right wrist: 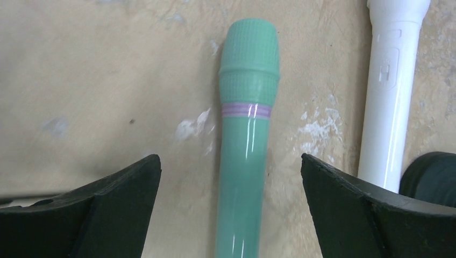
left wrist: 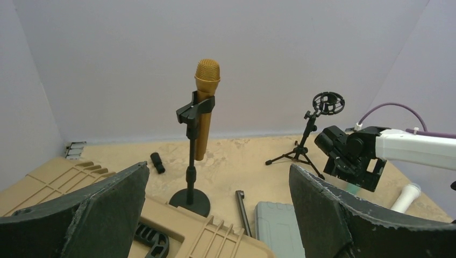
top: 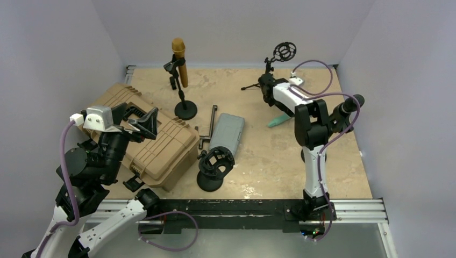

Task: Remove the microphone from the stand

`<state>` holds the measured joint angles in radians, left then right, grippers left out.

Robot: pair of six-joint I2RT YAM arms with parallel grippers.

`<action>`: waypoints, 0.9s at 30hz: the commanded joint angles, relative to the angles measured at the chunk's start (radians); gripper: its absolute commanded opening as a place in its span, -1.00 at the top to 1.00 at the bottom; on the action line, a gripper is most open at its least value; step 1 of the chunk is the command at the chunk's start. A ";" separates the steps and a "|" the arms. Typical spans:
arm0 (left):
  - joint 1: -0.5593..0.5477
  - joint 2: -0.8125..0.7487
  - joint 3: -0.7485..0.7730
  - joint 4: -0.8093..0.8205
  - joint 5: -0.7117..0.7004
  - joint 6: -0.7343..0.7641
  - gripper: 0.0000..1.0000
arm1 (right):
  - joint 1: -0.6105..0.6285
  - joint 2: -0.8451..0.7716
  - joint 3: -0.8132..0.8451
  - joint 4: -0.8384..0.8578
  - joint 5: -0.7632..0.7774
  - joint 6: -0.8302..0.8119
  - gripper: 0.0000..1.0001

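Note:
A gold microphone (top: 179,59) stands upright, clipped in a black stand (top: 184,102) with a round base at the back middle of the table. It also shows in the left wrist view (left wrist: 206,102), ahead of my left gripper (left wrist: 219,167). My left gripper (top: 142,122) is open and empty, raised over a tan case and well short of the stand. My right gripper (top: 270,99) is open and empty, pointing down over a green microphone (right wrist: 247,134) lying on the table, its jaws on either side of the handle and apart from it.
A tan hard case (top: 161,145) lies under my left gripper. A grey case (top: 226,131), a black rod (top: 212,126) and a black shock mount on a round base (top: 215,169) lie mid-table. A tripod stand with an empty shock mount (top: 283,52) stands at the back right. A white microphone (right wrist: 390,91) lies beside the green one.

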<state>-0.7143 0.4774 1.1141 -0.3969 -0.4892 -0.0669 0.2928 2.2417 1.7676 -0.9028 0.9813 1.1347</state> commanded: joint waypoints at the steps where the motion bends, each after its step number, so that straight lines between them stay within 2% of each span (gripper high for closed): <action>1: 0.002 0.011 -0.005 0.041 0.015 -0.007 -1.00 | 0.107 -0.125 -0.001 -0.057 0.099 -0.012 -0.98; 5: 0.002 0.019 -0.005 0.040 0.015 -0.007 -1.00 | 0.183 -0.219 -0.089 -0.050 0.068 -0.060 -0.97; 9: 0.002 0.030 -0.005 0.038 0.018 -0.009 -1.00 | 0.233 -0.382 -0.211 0.137 -0.107 -0.338 -0.94; 12: 0.003 0.042 -0.004 0.035 0.025 -0.011 -1.00 | 0.250 -0.543 -0.333 0.341 -0.376 -0.589 -0.92; 15: 0.001 0.061 0.000 0.029 0.042 -0.016 -1.00 | 0.253 -0.696 -0.420 0.487 -0.693 -0.740 -0.90; 16: 0.001 0.067 0.001 0.027 0.046 -0.019 -1.00 | 0.252 -0.730 -0.424 0.498 -0.840 -0.777 -0.90; 19: 0.001 0.079 0.001 0.024 0.059 -0.026 -1.00 | 0.257 -0.777 -0.361 0.466 -1.150 -0.841 -0.90; 24: 0.003 0.099 -0.002 0.024 0.064 -0.027 -1.00 | 0.279 -0.857 -0.341 0.478 -1.521 -0.863 -0.91; 27: 0.003 0.108 -0.005 0.026 0.072 -0.027 -1.00 | 0.296 -0.892 -0.354 0.480 -1.677 -0.921 -0.96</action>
<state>-0.7143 0.5724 1.1141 -0.3977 -0.4408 -0.0837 0.5697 1.4021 1.3979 -0.4614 -0.3225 0.3244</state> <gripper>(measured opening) 0.998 0.970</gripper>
